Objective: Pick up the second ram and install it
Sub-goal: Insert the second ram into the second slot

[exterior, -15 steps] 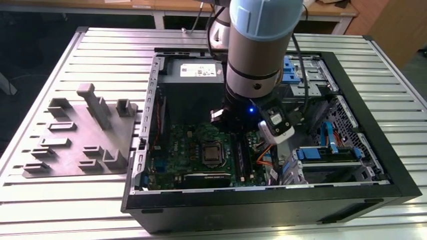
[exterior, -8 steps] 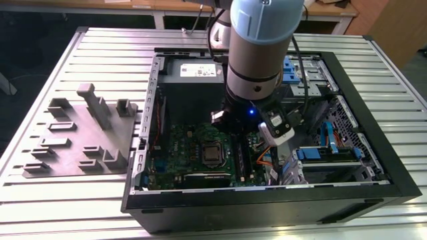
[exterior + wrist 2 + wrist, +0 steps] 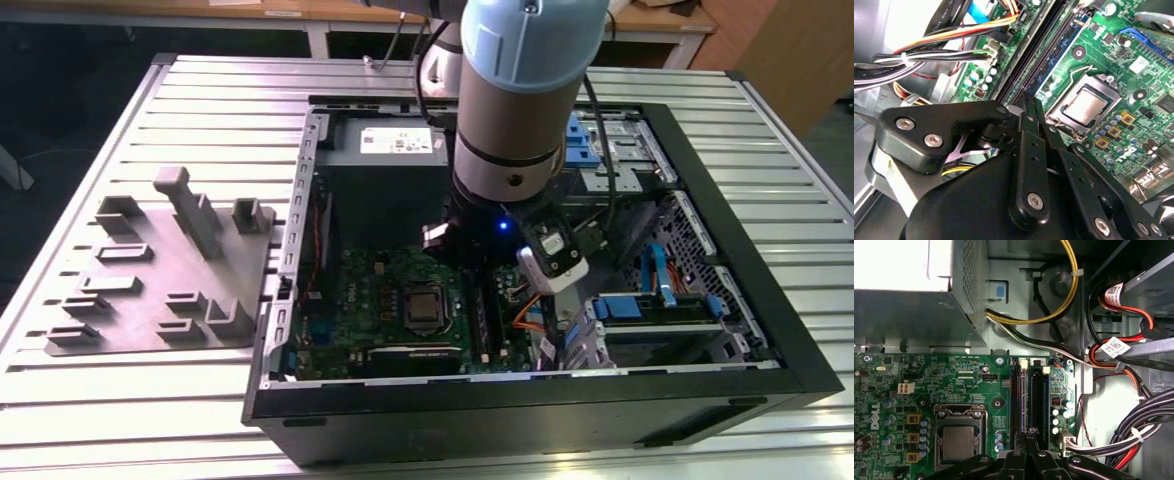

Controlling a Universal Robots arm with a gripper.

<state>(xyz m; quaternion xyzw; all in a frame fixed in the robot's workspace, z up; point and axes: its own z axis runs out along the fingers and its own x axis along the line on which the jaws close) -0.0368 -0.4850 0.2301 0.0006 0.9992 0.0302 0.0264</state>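
Gripper (image 3: 1030, 101), black, its fingers (image 3: 1026, 140) pressed together above the long black memory slots (image 3: 1029, 395) of the green motherboard (image 3: 929, 385); you could not tell the slim dark second ram apart from those slots.

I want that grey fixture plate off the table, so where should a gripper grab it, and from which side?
Probably the tall upright post on the grey fixture plate: come straight down and close across its thin faces. It stands well above the other blocks, while the plate lies flat on the table.
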